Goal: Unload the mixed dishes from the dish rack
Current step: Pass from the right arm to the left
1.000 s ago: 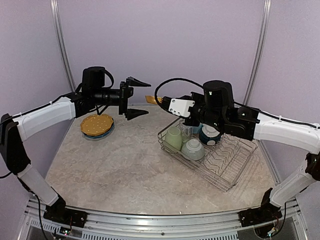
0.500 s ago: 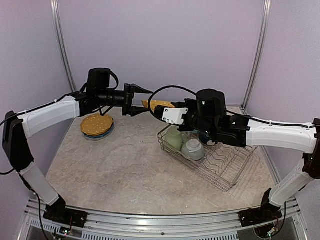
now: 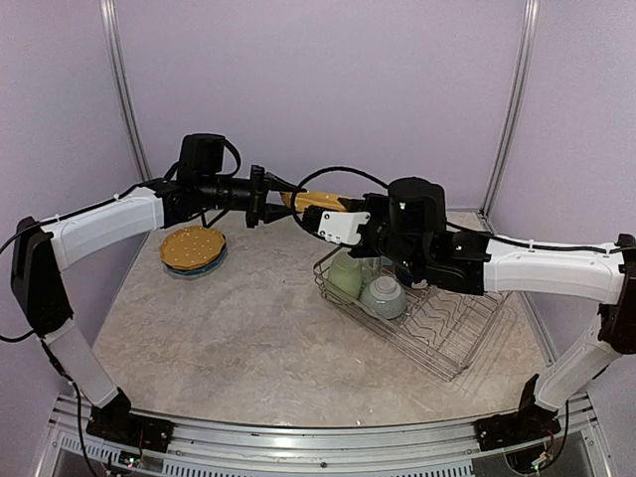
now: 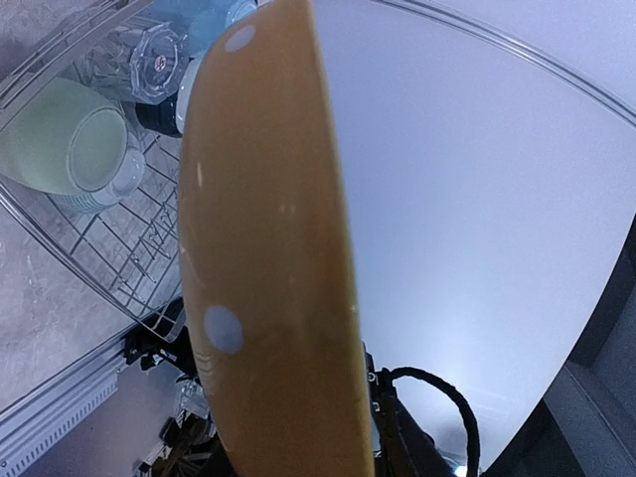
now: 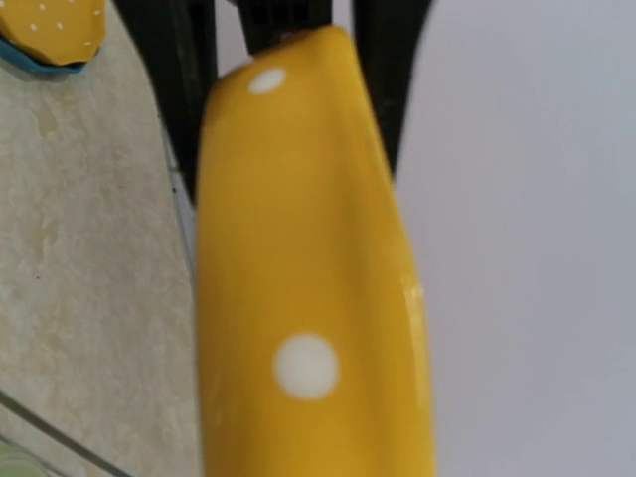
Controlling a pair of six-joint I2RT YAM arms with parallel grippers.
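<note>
From the top camera you see the 2 arms meet in mid-air above the far part of the table point(image 3: 248, 338); between them hangs 1 yellow plate point(image 3: 316, 202), clear of the table and just beyond the far left corner of the dish rack point(image 3: 475, 333). Your right gripper point(image 3: 338, 211) is clamped on the plate's right end; your left gripper point(image 3: 282, 198) has a finger on either side of the plate's left end, and from here you cannot tell whether it has closed on the rim. In the rack's far left part a pale green mug point(image 3: 345, 275) and a pale grey-white bowl point(image 3: 384, 295) sit side by side, the bowl upside down; the near right part shows bare zigzag dividers. Well apart from the rack, at the table's far left, a second yellow plate point(image 3: 193, 246) lies on a blue plate point(image 3: 199, 270).

From the left wrist camera the held plate fills the middle of the view, edge toward you; beyond it you see the rack with the green mug and a clear glass point(image 4: 149, 60).

From the right wrist camera the held plate runs up the frame, blurred, yellow with white dots; at its far rim 2 black fingers point(image 5: 184, 70) of the left gripper stand on either side, very close, contact not readable; the stacked plates show in the top left corner.
</note>
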